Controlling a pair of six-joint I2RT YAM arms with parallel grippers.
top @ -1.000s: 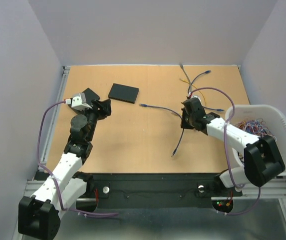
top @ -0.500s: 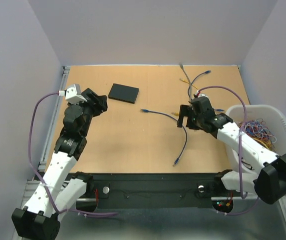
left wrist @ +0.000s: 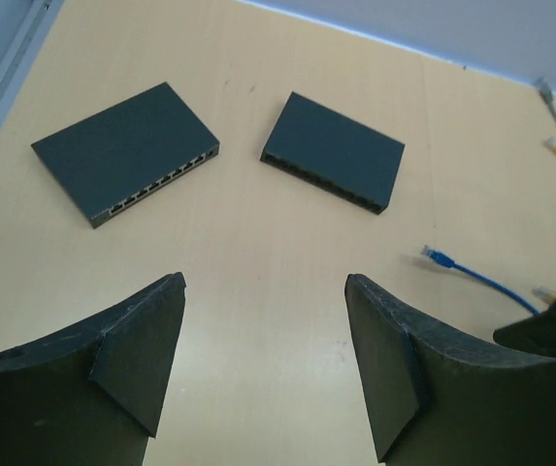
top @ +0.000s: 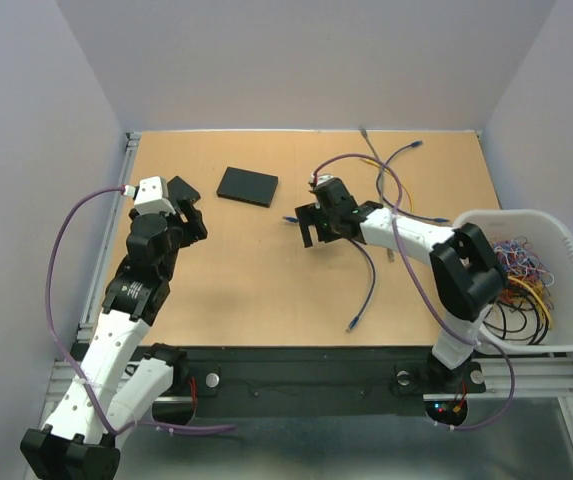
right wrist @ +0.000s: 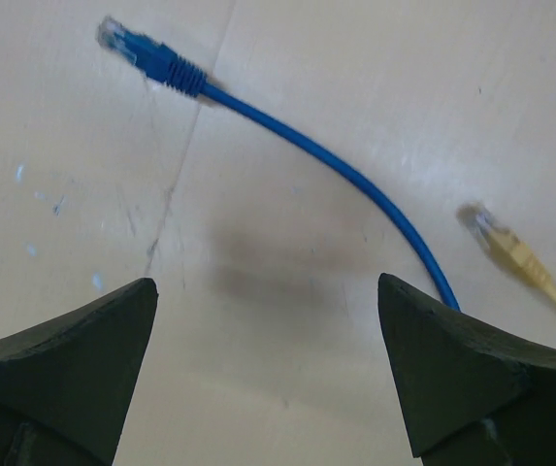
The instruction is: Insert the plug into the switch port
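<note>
Since the earlier frames the right arm has swung far to its left across the table (top: 266, 290), and its right gripper (top: 314, 222) now hangs just beside the blue plug (top: 288, 218). The left arm has moved a little to the left.

From the right wrist view, the fingers of the right gripper (right wrist: 266, 291) stand wide apart with nothing between them. The blue plug (right wrist: 127, 44) lies flat on the table ahead of them, and its blue cable (right wrist: 355, 180) runs back under the right finger. A yellow plug (right wrist: 496, 238) lies near, on the right side.

The left gripper (left wrist: 263, 291) is also spread wide and holds nothing. Ahead of it lie two switches: one switch (left wrist: 334, 150) nearer to the blue plug, and a second switch (left wrist: 127, 150) further to the left. Both rest on the table with their port rows visible.

As I judge it, the task is only at its beginning. No plug is picked up yet, and the blue plug is apart from both switches. What is left: to close on the plug, to carry it to a port, to align it and to push it in.
</note>
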